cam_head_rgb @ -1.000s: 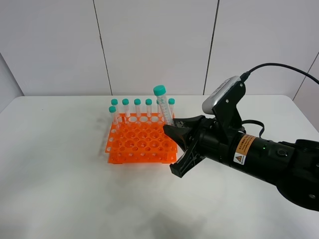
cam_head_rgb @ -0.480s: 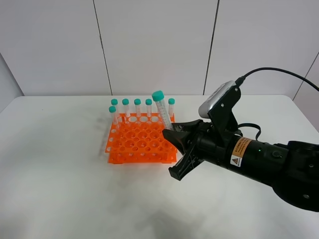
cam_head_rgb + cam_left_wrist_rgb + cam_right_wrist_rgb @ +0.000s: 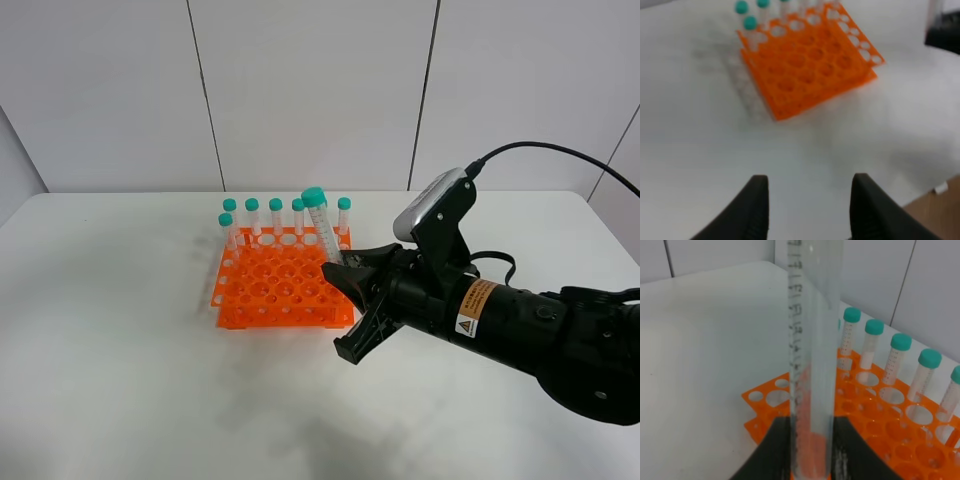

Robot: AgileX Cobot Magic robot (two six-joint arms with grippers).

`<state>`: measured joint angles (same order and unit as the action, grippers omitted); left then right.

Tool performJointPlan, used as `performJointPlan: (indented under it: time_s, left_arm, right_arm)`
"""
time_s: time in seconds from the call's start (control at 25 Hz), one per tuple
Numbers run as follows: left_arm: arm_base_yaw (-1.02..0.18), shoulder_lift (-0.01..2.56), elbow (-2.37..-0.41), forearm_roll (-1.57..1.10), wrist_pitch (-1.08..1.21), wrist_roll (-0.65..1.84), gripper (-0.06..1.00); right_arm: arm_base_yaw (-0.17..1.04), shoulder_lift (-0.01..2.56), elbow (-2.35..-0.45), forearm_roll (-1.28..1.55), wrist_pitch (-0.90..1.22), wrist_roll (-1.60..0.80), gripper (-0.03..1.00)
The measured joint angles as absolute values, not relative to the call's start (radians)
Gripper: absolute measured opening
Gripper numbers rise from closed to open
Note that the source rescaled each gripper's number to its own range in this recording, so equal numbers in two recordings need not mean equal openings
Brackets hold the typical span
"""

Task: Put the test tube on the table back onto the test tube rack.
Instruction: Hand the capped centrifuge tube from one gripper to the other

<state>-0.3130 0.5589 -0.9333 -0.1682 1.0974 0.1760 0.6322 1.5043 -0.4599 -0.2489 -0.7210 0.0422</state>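
Left claw (image 3: pixel 810 200): one, seen only in its own wrist view. It is spread with nothing between its two dark fingers, and it hangs above bare table (image 3: pixel 130 390) well short of the rack (image 3: pixel 270 290). Table: one, white, plain across the foreground of the high view. Right arm (image 3: pixel 520 320): one, black, reaching in from the right, with a yellow warning label (image 3: pixel 470 305) on its side. Right claw (image 3: pixel 340 270): pinching the test tube (image 3: pixel 324 228) by its lower end. Its wrist view shows a black finger (image 3: pixel 775 455) pressed against each side of the clear wall. Test tube: one, off the table, held tilted over the right side of the rack with its green cap uppermost and leaning left. The claw hides its tip, so contact with the rack cannot be told. Rack: one, orange, most holes open. Racked tubes (image 3: pixel 275 215): upright along the far row, plus one at the left a row nearer. Six green caps count plainly from above, and the held tube covers part of that row. The right wrist view gives five caps and a sliver of another, and the left wrist view gives three. Wall (image 3: pixel 300 90): pale panels, farthest.
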Motion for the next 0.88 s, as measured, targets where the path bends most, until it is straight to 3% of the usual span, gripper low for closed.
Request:
performJointPlan:
  time_s: [0.24,0.56,0.88]
  left_arm:
    - [-0.427,0.699,-0.933,-0.175,0.985,0.208,0.89]
    - [-0.434,0.880,-1.003,-0.387,0.867,0.418,0.89]
    - [-0.434,1.070,-1.061,-0.372,0.750,0.464,0.89]
  right_arm:
    - [0.632,1.504,-0.460,-0.249,-0.720,0.042,0.02]
    - [0.632,1.504,-0.460,-0.249,-0.720,0.042,0.02]
    - [0.632,1.504,-0.460,-0.249,-0.720,0.042,0.02]
